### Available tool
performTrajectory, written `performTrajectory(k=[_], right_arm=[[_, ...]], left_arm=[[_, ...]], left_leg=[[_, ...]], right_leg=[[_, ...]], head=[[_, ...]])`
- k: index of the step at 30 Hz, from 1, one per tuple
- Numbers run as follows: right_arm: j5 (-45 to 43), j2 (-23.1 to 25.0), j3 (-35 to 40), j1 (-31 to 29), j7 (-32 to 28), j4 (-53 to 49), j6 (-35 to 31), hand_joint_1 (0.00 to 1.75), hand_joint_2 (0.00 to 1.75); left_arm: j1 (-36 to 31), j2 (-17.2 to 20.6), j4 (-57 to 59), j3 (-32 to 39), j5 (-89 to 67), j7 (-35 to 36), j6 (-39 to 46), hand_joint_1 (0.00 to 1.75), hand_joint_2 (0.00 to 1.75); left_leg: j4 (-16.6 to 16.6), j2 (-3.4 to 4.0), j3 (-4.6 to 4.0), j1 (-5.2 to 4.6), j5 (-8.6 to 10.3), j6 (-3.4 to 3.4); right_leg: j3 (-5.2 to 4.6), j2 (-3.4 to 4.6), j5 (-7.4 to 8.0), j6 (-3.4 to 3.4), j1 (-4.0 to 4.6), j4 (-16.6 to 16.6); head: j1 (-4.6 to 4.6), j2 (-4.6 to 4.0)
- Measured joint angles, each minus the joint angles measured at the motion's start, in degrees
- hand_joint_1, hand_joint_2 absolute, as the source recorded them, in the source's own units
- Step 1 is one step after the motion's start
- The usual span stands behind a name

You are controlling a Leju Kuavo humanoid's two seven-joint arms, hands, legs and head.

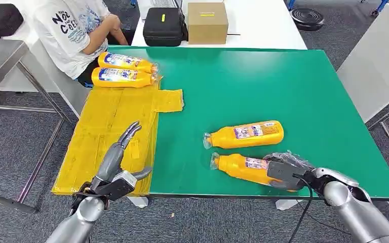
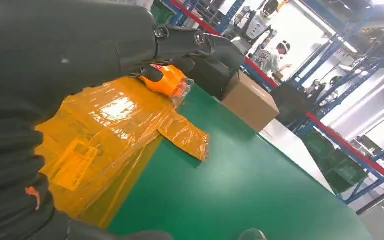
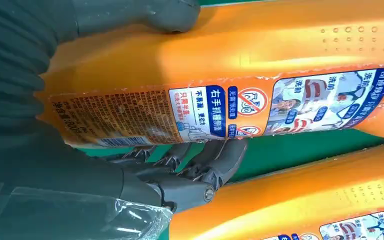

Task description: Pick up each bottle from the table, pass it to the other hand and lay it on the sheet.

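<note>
At the near right edge of the green table, head view, the right hand wraps the base end of the nearer orange detergent bottle, which lies on its side, cap pointing left; the bottle looks not yet lifted. A second orange bottle lies just beyond it, roughly parallel, close but apart. Left hand hovers over the near part of the yellow sheet, fingers spread, holding nothing. Two bottles already lie at the sheet's far end, beside a seated person. Left wrist view: sheet glossy and wrinkled, a loose flap out on the green, one orange bottle at its far end; own hand dark and close, nothing in it. Right wrist view: thumb on one side of the grasped bottle, fingers curled against the other side near the label, neighbouring bottle just beside the fingers. To do it well, judged: firm the grip before lifting, since the plastic looks smooth; raise straight up so the fingers don't drag the neighbour; keep the cap end free toward the left hand for the pass; lay it on bare sheet short of the two placed bottles.
</note>
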Motion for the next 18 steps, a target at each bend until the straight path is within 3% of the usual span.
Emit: performTrajectory(k=[4, 8, 13, 18], right_arm=[[0.07, 0.09, -0.04, -0.03, -0.24, -0.02, -0.79, 1.75, 1.75], [-0.68, 1.55, -1.12, 1.09, -4.93, -0.79, -4.49, 1.75, 1.75], [0.17, 7.92, -4.48, 6.72, -15.55, -6.91, -12.39, 1.75, 1.75], [0.04, 16.64, -6.80, 7.15, -21.01, -10.01, -18.15, 1.75, 1.75]], left_arm=[[0.01, 0.00, 0.00, 0.00, 0.00, 0.17, 0.04, 0.00, 1.75], [0.23, -0.04, 0.00, 0.02, 0.00, 0.39, 0.55, 0.00, 1.75], [1.07, -0.81, -0.04, 1.12, 2.67, -0.04, 1.66, 0.00, 1.75], [1.89, -2.52, -0.96, 3.02, 9.10, -0.46, -1.14, 0.00, 1.75]], left_leg=[[0.00, 0.00, -0.01, 0.00, 0.00, 0.00], [-0.01, -0.01, -0.02, 0.00, 0.00, 0.00], [-0.03, -0.01, -0.09, 0.08, 0.00, -0.01], [-0.04, 0.08, -0.06, 0.11, 0.00, -0.02]], right_leg=[[0.01, 0.00, 0.00, 0.00, 0.00, 0.00], [0.01, -0.01, 0.00, 0.00, 0.00, 0.00], [-0.03, 0.00, -0.01, -0.01, 0.08, 0.03], [-0.06, 0.04, -0.02, -0.02, 0.13, 0.03]], head=[[0.00, 0.00], [0.00, 0.00], [-0.02, 0.00], [0.00, 0.00]])
